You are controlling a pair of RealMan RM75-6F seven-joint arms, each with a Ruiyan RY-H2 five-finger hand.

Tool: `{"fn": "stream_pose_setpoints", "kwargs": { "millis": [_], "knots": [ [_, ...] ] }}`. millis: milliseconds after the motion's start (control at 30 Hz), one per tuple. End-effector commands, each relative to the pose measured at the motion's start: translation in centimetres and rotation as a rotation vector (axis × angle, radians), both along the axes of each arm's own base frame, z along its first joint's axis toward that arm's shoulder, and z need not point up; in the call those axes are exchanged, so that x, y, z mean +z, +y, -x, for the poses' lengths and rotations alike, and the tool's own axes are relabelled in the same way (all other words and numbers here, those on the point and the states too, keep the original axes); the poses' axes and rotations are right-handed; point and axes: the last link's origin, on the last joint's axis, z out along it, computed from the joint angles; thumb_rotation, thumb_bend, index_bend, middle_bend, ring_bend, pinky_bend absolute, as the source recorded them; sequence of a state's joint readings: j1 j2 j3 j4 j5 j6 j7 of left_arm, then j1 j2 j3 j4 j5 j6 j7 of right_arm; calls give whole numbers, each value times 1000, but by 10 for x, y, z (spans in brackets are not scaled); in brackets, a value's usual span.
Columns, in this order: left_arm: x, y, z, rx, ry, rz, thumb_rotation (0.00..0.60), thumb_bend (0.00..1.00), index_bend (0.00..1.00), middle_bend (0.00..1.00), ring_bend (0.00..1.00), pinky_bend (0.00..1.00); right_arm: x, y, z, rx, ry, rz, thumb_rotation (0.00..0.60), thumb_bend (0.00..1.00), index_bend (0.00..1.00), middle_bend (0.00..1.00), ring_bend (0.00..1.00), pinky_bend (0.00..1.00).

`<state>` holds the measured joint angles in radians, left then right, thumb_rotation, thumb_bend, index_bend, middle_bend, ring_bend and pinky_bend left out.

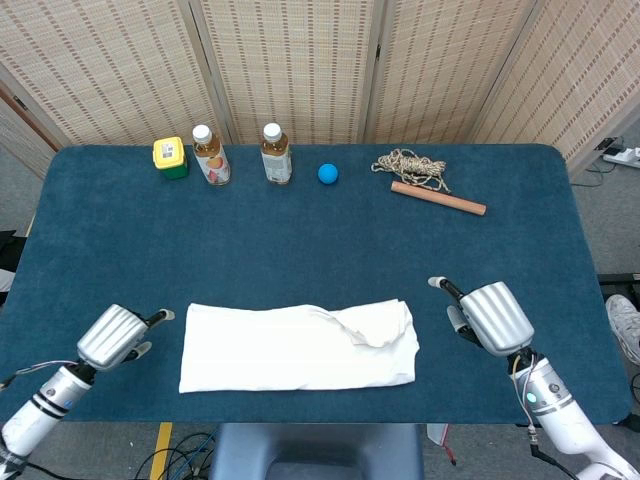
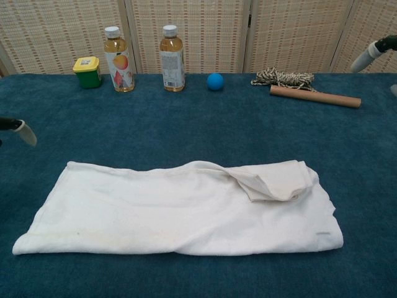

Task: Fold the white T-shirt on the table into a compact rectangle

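The white T-shirt (image 1: 298,346) lies folded into a long band near the table's front edge, with a loose flap turned over at its right end (image 2: 276,183). My right hand (image 1: 493,317) hovers to the right of the shirt, apart from it, its fingers spread and holding nothing. My left hand (image 1: 115,337) is close to the shirt's left end, also holding nothing and not touching the cloth. The chest view shows the shirt (image 2: 155,211) in full but only a fingertip of the left hand (image 2: 23,131) and one of the right hand (image 2: 370,51).
Along the far edge of the blue table (image 1: 320,250) stand a yellow-lidded green jar (image 1: 170,157), two drink bottles (image 1: 210,154) (image 1: 275,152), a blue ball (image 1: 328,173), a coil of rope (image 1: 410,165) and a wooden rod (image 1: 438,198).
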<state>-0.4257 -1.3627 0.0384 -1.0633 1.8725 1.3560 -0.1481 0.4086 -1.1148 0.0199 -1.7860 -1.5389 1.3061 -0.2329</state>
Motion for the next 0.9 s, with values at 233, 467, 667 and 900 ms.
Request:
{"fn": "stream_pose_setpoints", "kwargs": {
  "millis": [233, 467, 667, 900],
  "knots": [
    [-47, 16, -13, -223, 88, 43, 600, 214, 381, 907, 872, 1000, 1, 8, 11, -45, 3, 3, 600, 576, 229, 958, 945, 959],
    [-58, 25, -3, -249, 150, 29, 600, 214, 381, 908, 872, 1000, 5, 12, 18, -77, 0, 19, 600, 576, 229, 959, 945, 960],
    [-63, 24, 4, -227, 149, 32, 600, 214, 380, 907, 872, 1000, 6, 13, 21, -91, -3, 23, 600, 576, 229, 959, 945, 959],
    [-71, 24, 6, -236, 180, 32, 600, 213, 378, 907, 872, 1000, 7, 14, 23, -99, -11, 25, 600, 576, 229, 959, 945, 960]
  ]
}}
